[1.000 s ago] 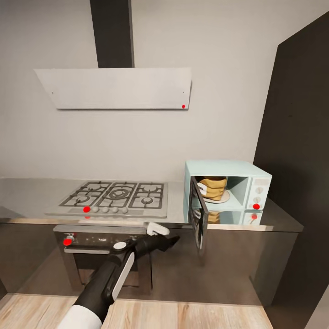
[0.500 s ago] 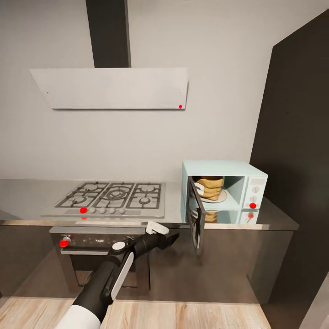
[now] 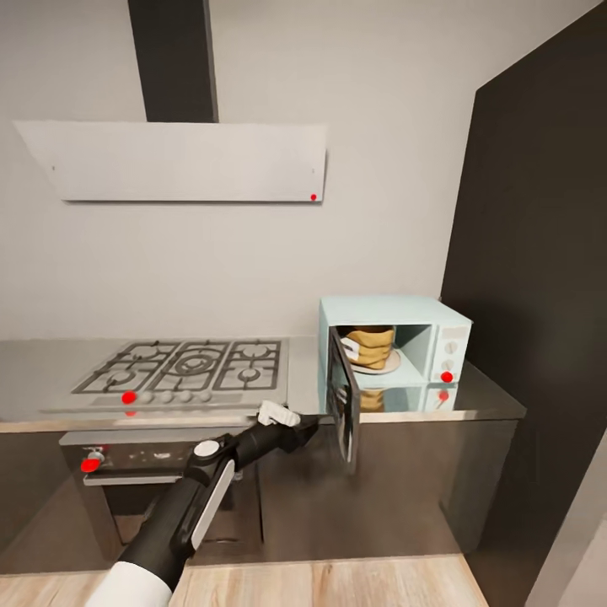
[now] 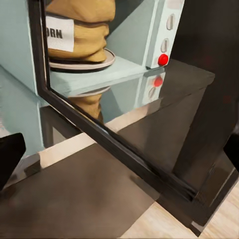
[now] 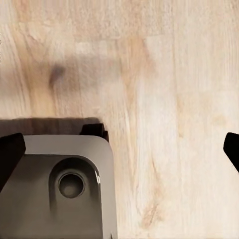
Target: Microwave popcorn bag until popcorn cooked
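A: What is altered against the picture half a second earlier?
B: The whole head view is displaced leftward, so camera motion is indicated; the left gripper (image 3: 305,428) is still extended toward the open door (image 3: 341,408) of the microwave (image 3: 393,354), just short of its lower edge.

A: Where is the popcorn bag found?
B: The popcorn bag (image 3: 368,343) is seated upright on the pale round plate (image 3: 377,365) inside the microwave cavity. In the left wrist view the popcorn bag (image 4: 84,30) is seen as a mustard-tan, cloth-like sack with a white band.

A: How are materials and shapes rendered?
B: The microwave is boxy and mint-blue, with a dark glass door in a black frame. The desk (image 3: 472,396) is shown as smooth, grey and reflective. A gas hob (image 3: 181,368) with grated burners is set into it, below a flat pale hood (image 3: 177,160).

A: How are the grippers held?
B: The left gripper is held spread apart, its dark fingertips (image 4: 9,154) wide. The right gripper (image 5: 119,149) is likewise parted above pale wooden floor (image 5: 164,74) and a grey rounded base part (image 5: 59,184).
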